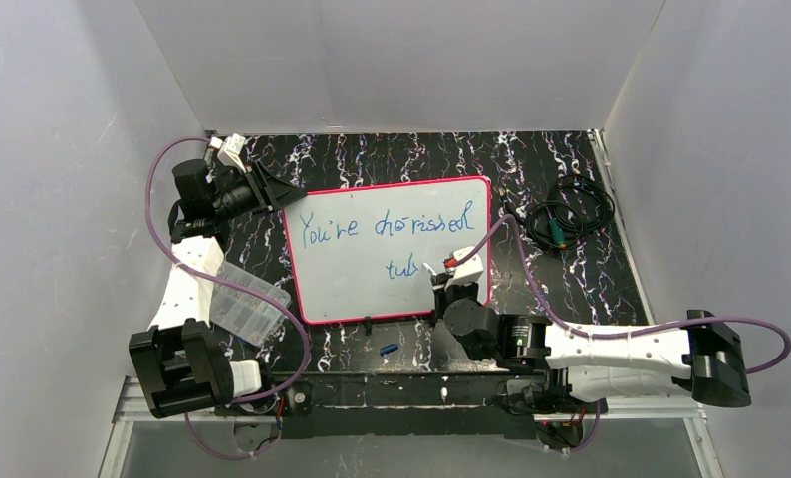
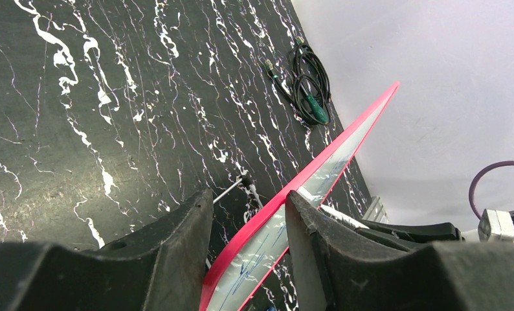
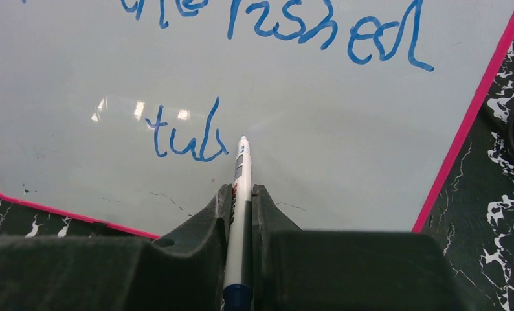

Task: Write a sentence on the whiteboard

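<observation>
Right gripper [image 3: 243, 193] fills the foot of its wrist view, fingers pinching a marker [image 3: 241, 162]. The tip meets the whiteboard [image 3: 345, 149] just ahead, beside "tub" in the blue sentence [image 3: 283, 23].

Only the left wrist view shows the left gripper [image 2: 248, 204] clamped on the whiteboard's pink edge, which slants away beyond the fingers. A cable coil [image 2: 309, 81] lies far ahead on the table [image 2: 79, 97].

From above, both written lines show whole, and a clear box [image 1: 244, 304] lies nearer than the left fingers.
</observation>
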Robot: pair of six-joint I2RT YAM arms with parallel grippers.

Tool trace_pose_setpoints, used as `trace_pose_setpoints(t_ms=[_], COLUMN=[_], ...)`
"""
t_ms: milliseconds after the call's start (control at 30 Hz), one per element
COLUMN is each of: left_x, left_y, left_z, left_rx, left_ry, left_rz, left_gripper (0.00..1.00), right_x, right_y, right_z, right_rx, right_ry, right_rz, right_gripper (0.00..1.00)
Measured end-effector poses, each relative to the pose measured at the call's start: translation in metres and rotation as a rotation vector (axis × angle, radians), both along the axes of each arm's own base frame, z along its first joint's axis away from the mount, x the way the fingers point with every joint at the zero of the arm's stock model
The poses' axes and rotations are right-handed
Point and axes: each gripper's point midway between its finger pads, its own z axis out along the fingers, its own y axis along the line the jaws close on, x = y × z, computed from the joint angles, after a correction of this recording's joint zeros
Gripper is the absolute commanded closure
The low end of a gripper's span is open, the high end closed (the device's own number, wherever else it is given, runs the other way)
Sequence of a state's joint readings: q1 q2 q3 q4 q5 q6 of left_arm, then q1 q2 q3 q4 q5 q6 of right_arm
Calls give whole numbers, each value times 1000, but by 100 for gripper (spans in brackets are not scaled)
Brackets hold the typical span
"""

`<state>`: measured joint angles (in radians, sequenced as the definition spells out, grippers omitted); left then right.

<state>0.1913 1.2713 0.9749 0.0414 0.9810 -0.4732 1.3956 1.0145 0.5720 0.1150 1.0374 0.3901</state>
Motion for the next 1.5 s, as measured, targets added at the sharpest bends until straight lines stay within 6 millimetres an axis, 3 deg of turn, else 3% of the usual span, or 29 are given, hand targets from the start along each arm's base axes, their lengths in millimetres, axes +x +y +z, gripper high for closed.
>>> trace_pose_setpoints(t_ms=[633,1100,1233,1500], left_x=[0,0,0,0], left_y=[0,0,0,0], left_z=[0,0,0,0], left_rx=[0,0,0,0], left_ry=[0,0,0,-1], left_rz=[0,0,0,0], left_gripper=[57,57,57,57], right_x=[-6,-36,-39,-29], right_y=[10,49,55,42], right_z=[-18,-55,-47,1], right_rx=[-33,-55,-52,13], right_ry=[36,127,110,38], right_rz=[35,175,194,123], right_gripper=[99,99,99,99])
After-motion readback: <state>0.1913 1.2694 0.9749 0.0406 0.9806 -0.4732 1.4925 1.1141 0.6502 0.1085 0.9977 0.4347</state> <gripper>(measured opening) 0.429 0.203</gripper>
